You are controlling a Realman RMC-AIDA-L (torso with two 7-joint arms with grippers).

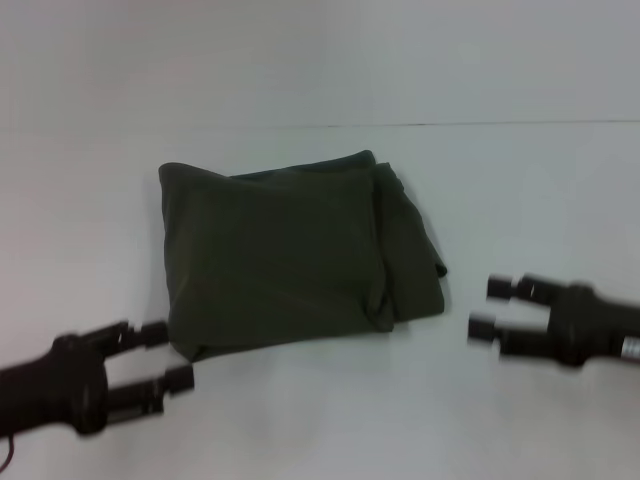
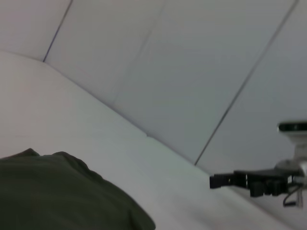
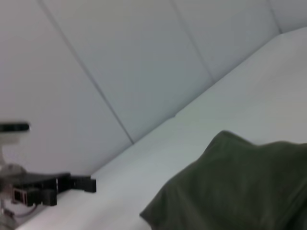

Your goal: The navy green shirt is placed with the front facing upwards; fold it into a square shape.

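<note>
Left pincer (image 1: 172, 356): near the table's (image 1: 300, 420) front-left, fingers spread, holding nothing, tips just beside the shirt's near left corner.

Navy green shirt (image 1: 285, 255): mid-table, folded into a rough square, plain side up. Lettering, collar and label not visible. Loose layers bunch along its right edge.

Right pincer (image 1: 490, 307): on the right, fingers spread, empty, clear of the shirt's right edge.

Both arms run out of the head view. No containers seen.

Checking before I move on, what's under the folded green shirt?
The navy green shirt lies folded on the white table. Only its own layers show at the edges; anything beneath is covered.
</note>
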